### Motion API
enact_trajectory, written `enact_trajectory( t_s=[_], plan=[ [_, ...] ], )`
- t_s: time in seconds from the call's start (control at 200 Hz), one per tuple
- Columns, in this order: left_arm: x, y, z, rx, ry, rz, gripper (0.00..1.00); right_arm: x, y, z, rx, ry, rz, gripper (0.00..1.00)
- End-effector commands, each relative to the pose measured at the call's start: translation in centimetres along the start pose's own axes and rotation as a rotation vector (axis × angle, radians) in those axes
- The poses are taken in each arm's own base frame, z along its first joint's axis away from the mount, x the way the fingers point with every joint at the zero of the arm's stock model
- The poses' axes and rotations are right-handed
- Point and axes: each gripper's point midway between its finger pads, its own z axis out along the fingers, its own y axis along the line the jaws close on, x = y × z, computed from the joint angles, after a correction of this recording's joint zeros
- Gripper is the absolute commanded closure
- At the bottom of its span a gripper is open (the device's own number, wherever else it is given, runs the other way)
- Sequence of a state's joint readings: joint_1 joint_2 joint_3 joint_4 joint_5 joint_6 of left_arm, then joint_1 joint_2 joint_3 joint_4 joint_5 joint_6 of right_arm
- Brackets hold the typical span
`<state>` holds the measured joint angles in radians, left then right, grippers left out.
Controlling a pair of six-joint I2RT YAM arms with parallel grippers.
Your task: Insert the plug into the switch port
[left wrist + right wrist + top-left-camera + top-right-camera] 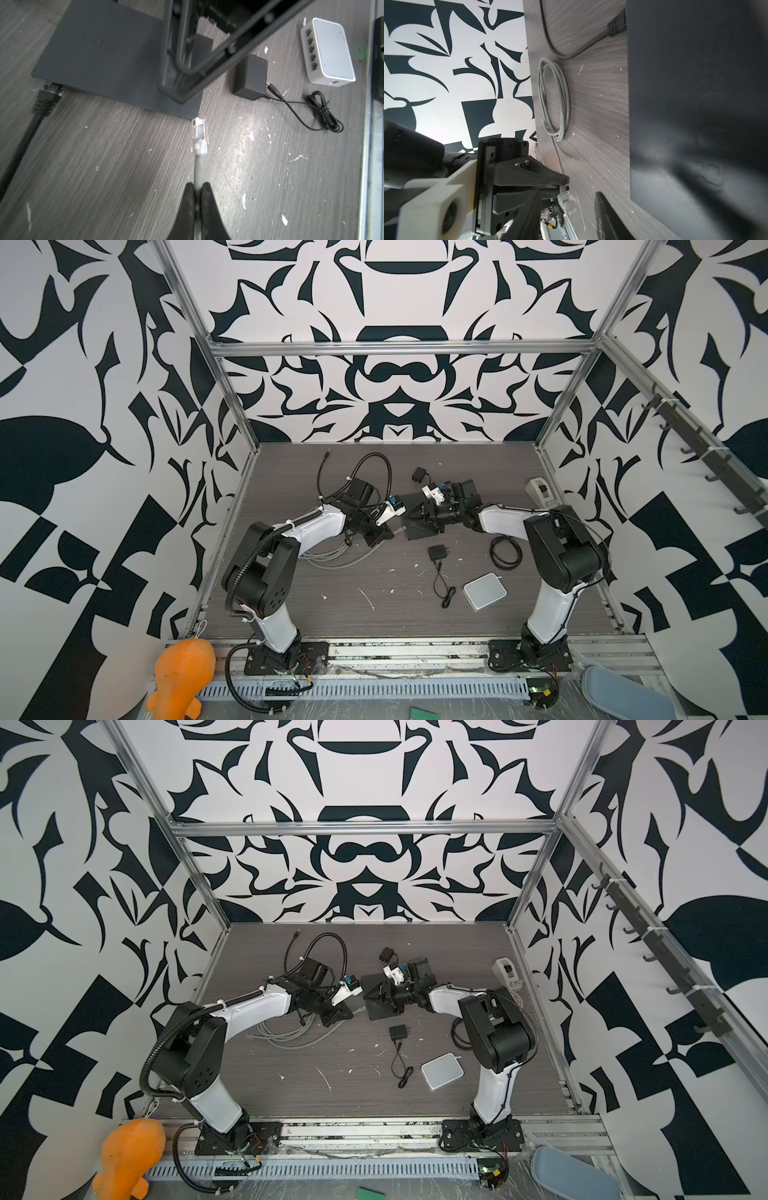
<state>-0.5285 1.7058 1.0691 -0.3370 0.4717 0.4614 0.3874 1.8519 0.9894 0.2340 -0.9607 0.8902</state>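
While my left claw is clamped on the grey cable, the plug sticks out ahead of it, tip just short of the switch edge, at its corner. Bare table lies either side. A black cable sits further along that edge. My right claw, jaws apart, stands over the switch. Patterned walls enclose us.

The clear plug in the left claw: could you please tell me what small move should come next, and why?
Probably hold the left claw still while the right one moves in and closes on the plug, so the left can let go and regrip. It pinches the grey cable behind the plug, whose tip points at the box's corner, not at any socket; free sockets are not visible.
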Motion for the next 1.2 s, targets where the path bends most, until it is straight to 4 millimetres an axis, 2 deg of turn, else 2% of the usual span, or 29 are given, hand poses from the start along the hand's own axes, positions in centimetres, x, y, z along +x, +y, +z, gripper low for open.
enact_trajectory(
  t_s=[0.0, 0.125, 0.225, 0.575, 0.935, 1.025, 1.16, 1.195],
  plan=[
    [-0.5, -1.1, -1.0, 0.05, -0.055, 0.018, 1.0, 0.3, 2.3, 0.2, -0.062, 0.021, -0.046, 0.54],
    [-0.3, -1.2, -1.0, 0.068, -0.059, 0.001, 1.0, 0.7, 3.0, 0.9, -0.081, 0.038, -0.069, 0.56],
    [0.0, -1.2, -1.2, 0.072, -0.061, -0.005, 1.0, 1.1, 2.9, 1.3, -0.072, 0.05, -0.063, 0.61],
    [-0.5, -1.1, -1.9, 0.102, -0.116, -0.022, 1.0, 2.0, 3.0, 2.2, -0.058, 0.075, -0.065, 0.68],
    [-0.6, -0.6, -2.0, 0.085, -0.122, -0.037, 1.0, 2.8, 3.4, 2.4, -0.042, 0.083, -0.059, 0.86],
    [-0.6, -0.2, -1.8, 0.075, -0.113, -0.051, 1.0, 3.0, 3.6, 2.4, -0.033, 0.084, -0.038, 0.87],
    [-0.7, -0.1, -2.0, 0.069, -0.108, -0.058, 0.92, 3.1, 3.4, 2.2, -0.006, 0.079, 0.025, 0.93],
    [-0.7, 0.1, -2.0, 0.058, -0.101, -0.062, 0.87, 3.1, 3.2, 2.0, 0.013, 0.077, 0.048, 0.94]
  ],
)
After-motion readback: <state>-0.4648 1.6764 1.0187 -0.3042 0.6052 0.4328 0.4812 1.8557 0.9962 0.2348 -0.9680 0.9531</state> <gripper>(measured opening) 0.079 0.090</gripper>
